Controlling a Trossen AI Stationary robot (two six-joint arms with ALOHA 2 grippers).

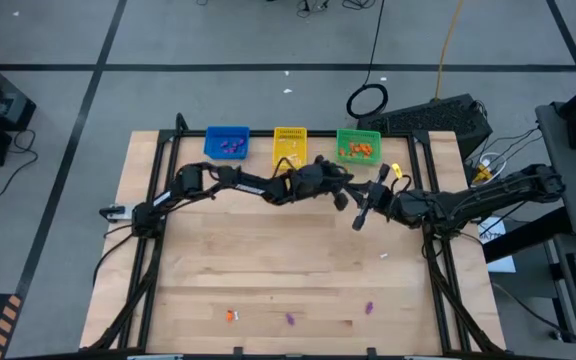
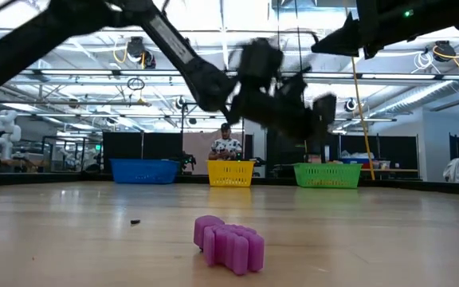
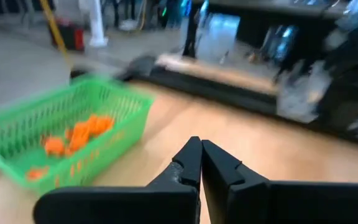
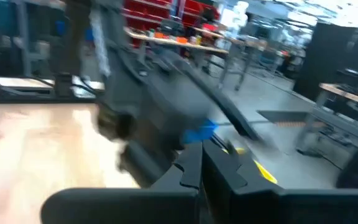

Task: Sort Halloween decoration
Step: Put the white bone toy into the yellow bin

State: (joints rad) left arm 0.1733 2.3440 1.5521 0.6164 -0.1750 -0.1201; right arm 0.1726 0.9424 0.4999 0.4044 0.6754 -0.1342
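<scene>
From here the trinkets look like small moulded plastic shapes, light and stiff, so each should lift with almost no squeeze but could skid or pop out sideways if pinched off-centre. The purple piece lying nearest the low camera is lumpy along its edge; I'd take it across its narrow middle, fingers coming straight down, since it lies flat on the table. 4 pieces remain loose along the table's near edge: an orange one, a white one right beside it and 2 purple, well apart from the arms, plus what may be a white speck farther right, too small to be sure of. At the far edge stand 3 baskets: blue with purple bits, yellow, and green with orange bits. The left gripper hangs near the green basket, fingers pressed together with nothing visible between them. The right gripper hovers mid-table beside it, likewise closed and empty.
</scene>
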